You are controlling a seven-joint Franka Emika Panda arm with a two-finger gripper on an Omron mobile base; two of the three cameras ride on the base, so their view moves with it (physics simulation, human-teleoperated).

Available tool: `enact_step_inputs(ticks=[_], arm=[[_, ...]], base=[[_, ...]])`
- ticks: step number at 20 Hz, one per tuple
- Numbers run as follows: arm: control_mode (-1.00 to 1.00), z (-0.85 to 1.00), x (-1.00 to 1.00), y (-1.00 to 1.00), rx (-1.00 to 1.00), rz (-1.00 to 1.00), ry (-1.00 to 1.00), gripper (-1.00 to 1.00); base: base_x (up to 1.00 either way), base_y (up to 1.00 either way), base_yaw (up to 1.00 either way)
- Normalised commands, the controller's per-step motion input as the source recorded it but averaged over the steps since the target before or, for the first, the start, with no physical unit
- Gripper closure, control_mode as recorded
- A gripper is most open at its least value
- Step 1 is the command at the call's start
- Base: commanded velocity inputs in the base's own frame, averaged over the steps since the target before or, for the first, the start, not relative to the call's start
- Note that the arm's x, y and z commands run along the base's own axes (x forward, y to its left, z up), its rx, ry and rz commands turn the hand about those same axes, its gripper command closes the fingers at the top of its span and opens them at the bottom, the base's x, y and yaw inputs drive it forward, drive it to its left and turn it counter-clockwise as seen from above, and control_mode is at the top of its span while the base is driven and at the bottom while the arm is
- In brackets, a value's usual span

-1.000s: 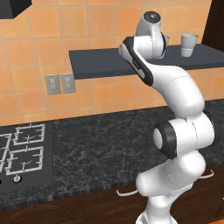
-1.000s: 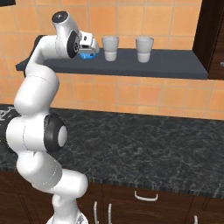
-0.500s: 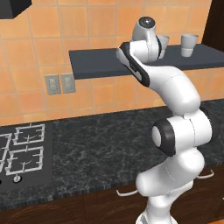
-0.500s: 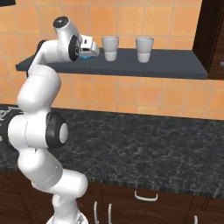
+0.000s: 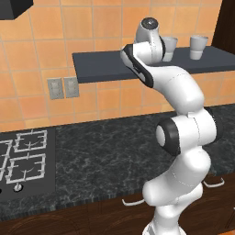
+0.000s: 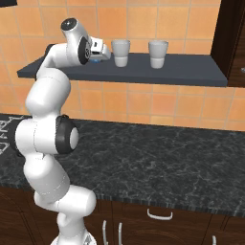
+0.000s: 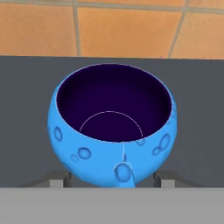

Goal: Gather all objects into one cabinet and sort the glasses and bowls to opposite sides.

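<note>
A small glossy bright blue bowl [image 7: 87,153] with a dark inside stands on the dark grey wall shelf [image 7: 26,109]. My gripper [image 7: 112,178] straddles its lower body, one finger clear of it on each side. From the right base view the gripper [image 6: 101,51] reaches onto the shelf [image 6: 182,72], where a sliver of the blue bowl [image 6: 97,60] shows at its tip. Two pale grey cups [image 6: 120,51] [image 6: 158,53] stand upright just right of the bowl. They also appear past the arm as cups [image 5: 169,48] [image 5: 198,47]. The dark brown cabinet [image 6: 232,38] borders the shelf's right end.
Orange tiled wall [image 7: 122,26] lies right behind the shelf. Below is a dark stone counter [image 6: 158,153] with a gas hob [image 5: 23,156] at its left and low drawers [image 6: 160,214] beneath. Two wall sockets [image 5: 63,87] sit under the shelf's left end.
The fingers are open, clear of the blue bowl's sides. The hand has shifted only slightly at the shelf; the bowl and cups stand where they were.
</note>
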Motion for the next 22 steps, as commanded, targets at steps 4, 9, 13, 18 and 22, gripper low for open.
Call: enact_step_inputs(ticks=[4, 9, 13, 18, 22], arm=[[-1.0, 0.0, 0.17, 0.0, 0.0, -0.05, 0.0, 1.0], [-1.0, 0.11, 0.0, 0.0, 0.0, -0.01, 0.0, 1.0], [-1.0, 0.3, -0.06, 0.0, 0.0, 0.0, 0.0, 1.0], [-1.0, 0.15, -0.01, 0.0, 0.0, 0.0, 0.0, 1.0], [-1.0, 0.14, -0.11, -0.01, 0.02, 0.0, 0.0, 1.0]], base=[[0.0, 0.0, 0.0], [0.0, 0.0, 0.0], [0.0, 0.0, 0.0], [0.0, 0.0, 0.0], [0.0, 0.0, 0.0]])
